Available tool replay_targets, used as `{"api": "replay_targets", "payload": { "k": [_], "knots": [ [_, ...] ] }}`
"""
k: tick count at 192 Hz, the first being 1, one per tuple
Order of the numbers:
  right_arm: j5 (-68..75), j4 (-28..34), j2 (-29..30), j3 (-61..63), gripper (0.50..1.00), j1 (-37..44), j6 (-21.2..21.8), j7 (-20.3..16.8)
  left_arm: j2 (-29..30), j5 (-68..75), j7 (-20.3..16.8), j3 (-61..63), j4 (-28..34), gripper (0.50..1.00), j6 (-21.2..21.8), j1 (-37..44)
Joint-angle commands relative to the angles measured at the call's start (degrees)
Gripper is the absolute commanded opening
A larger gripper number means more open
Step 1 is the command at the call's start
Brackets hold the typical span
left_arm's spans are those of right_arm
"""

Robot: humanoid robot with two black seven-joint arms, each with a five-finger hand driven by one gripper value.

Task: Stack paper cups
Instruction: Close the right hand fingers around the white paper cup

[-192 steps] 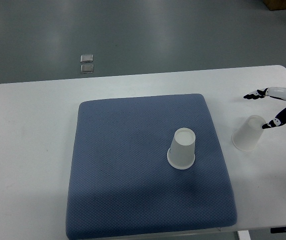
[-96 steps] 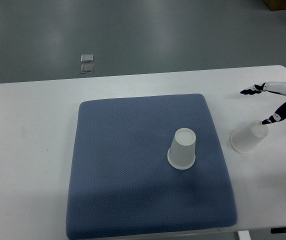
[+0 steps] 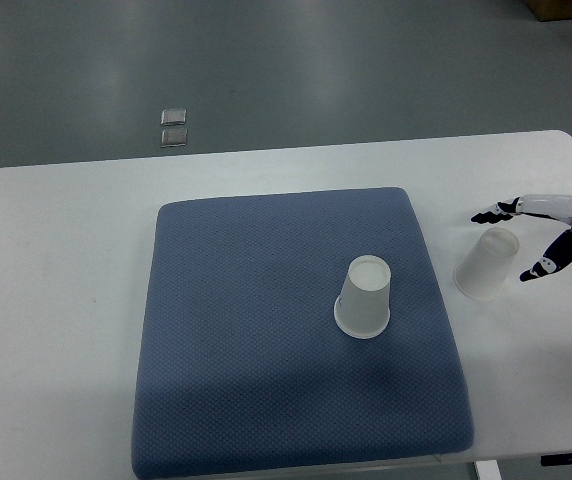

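White paper cup number one (image 3: 364,296) sits upside down on the blue mat (image 3: 266,350), a bit right of the middle. The second cup (image 3: 486,264) is off the mat on the bare white counter (image 3: 56,300), just beside the mat's right edge, also mouth down and standing upright.

Only one camera here, looking down from above. The right hand (image 3: 534,240) pokes in from the right edge with its fingers (image 3: 488,216) spread apart, one set above the second cup and the thumb side below it, straddling its top end. It looks very close to the cup but not clamped on it. No left hand anywhere in the shot.

What I'd worry about: the cup is light, so if the fingers close off-centre they could knock it flat or squash the thin wall, and then it won't slide over the other one
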Motion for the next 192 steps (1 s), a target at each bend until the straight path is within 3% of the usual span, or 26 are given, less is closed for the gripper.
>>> {"api": "replay_targets", "payload": {
  "k": [1, 21, 100, 192],
  "knots": [
    [0.1, -0.6, 0.3, -1.4, 0.921, -0.7, -2.9, 0.0, 0.0, 0.0, 0.0, 0.0, 0.0, 1.0, 0.0, 0.0],
    [0.7, -0.8, 0.6, -1.6, 0.921, -0.7, -5.4, 0.0, 0.0, 0.0, 0.0, 0.0, 0.0, 1.0, 0.0, 0.0],
    [0.8, -1.1, 4.0, -1.6, 0.907, -2.1, -7.7, 0.0, 0.0, 0.0, 0.0, 0.0, 0.0, 1.0, 0.0, -0.1],
    [0.5, -5.1, 6.1, -1.6, 0.778, -2.4, -9.5, -0.9, 0.0, 0.0, 0.0, 0.0, 0.0, 1.0, -0.1, 0.0]
  ]
}}
